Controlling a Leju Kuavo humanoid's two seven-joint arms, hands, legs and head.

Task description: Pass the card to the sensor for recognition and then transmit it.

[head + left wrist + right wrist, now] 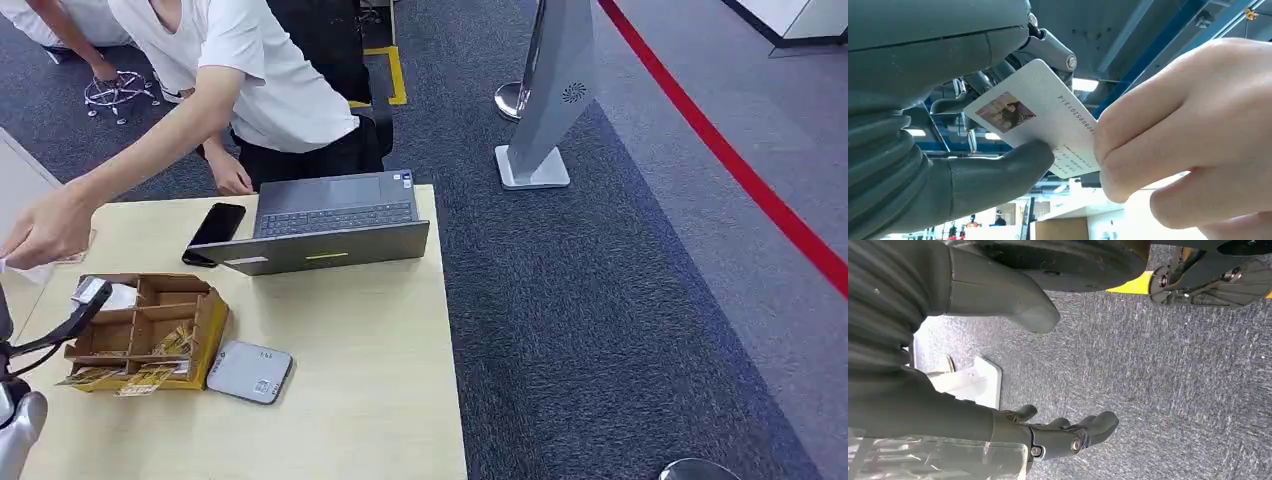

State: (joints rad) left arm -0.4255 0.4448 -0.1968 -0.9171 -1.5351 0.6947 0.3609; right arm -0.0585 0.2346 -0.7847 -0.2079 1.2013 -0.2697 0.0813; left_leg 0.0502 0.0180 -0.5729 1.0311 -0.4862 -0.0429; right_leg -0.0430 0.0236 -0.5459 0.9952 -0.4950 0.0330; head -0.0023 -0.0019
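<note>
In the left wrist view my left hand [948, 150] pinches a white ID card [1038, 117] between the thumb [1013, 165] and the darker fingers behind it. The card carries a small photo and printed numbers. A person's hand [1188, 130] grips its other end. In the head view that person's hand [45, 230] reaches to the table's far left edge. The flat grey sensor [249, 371] lies on the table beside a cardboard box. My right hand [1063, 432] hangs over grey carpet with its fingers apart and nothing in it.
The wooden table [360, 330] bears an open laptop [330, 222], a black phone [214, 232] and a compartmented cardboard box [150, 330] of packets. The person in a white shirt [270, 80] leans over the far side. A grey stand [550, 100] is on the carpet.
</note>
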